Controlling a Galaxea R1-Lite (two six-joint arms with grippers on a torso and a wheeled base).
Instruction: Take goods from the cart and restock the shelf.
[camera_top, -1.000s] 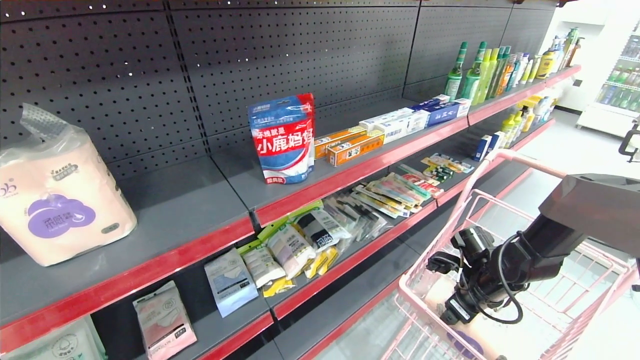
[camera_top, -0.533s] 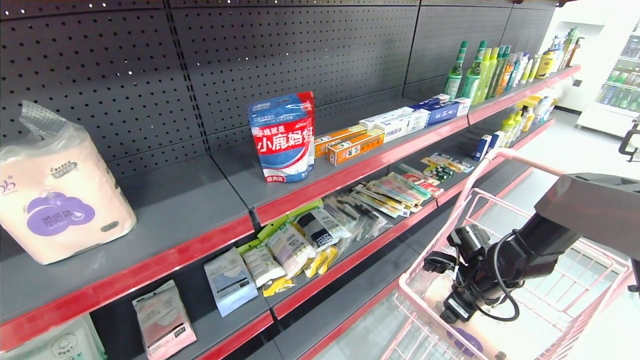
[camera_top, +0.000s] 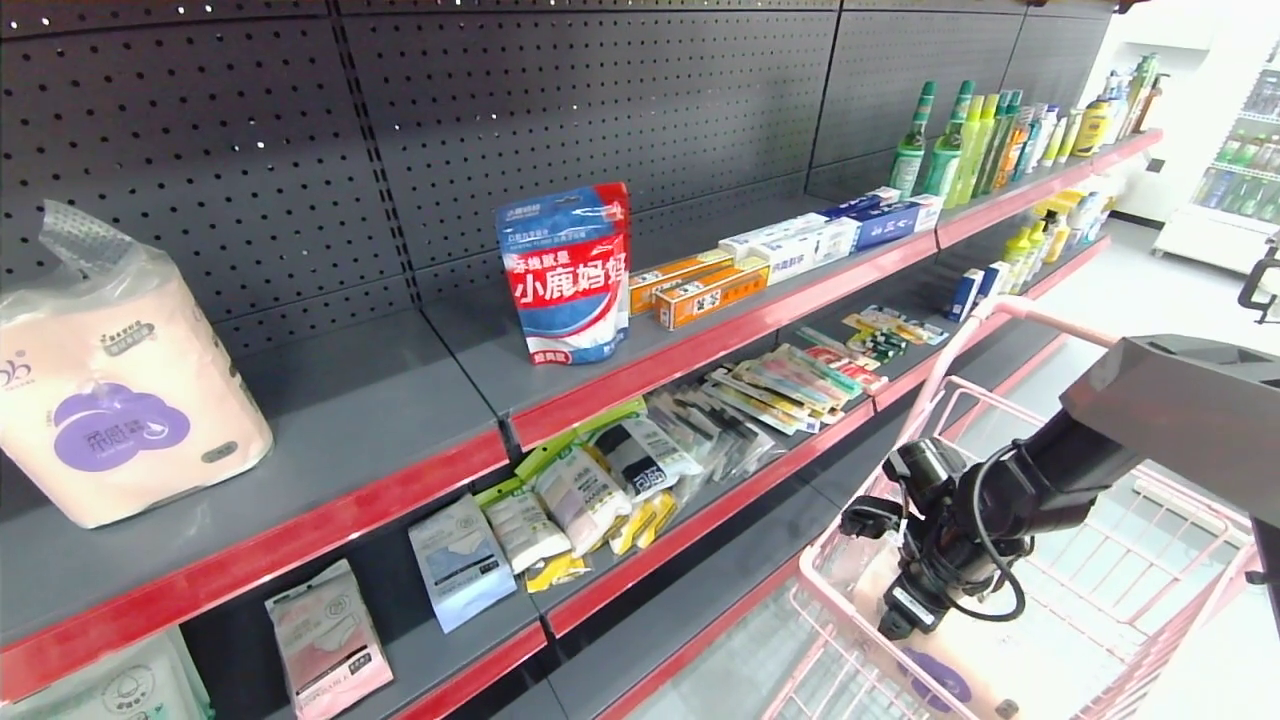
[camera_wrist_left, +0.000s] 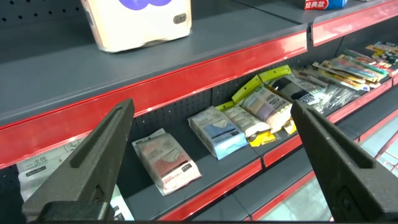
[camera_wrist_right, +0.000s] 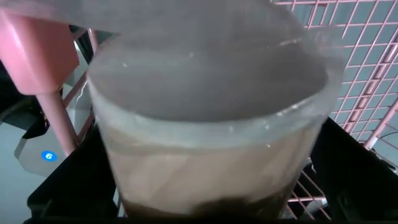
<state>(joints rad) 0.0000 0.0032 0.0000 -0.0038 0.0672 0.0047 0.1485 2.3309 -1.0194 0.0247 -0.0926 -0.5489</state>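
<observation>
Right hand shifted leftward in cart, open at tissue pack

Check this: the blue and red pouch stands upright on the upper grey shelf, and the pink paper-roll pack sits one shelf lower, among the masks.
One point is wrong. The pink paper-roll pack is not a shelf lower: it stands on the same upper grey shelf as the blue and red pouch, to the pouch's left, as the head view shows. The pouch does stand upright there.

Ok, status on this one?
Left pincer open, empty, facing the shelf. Right pincer down in the cart, at a wrapped roll pack. Its rim close by.
</observation>
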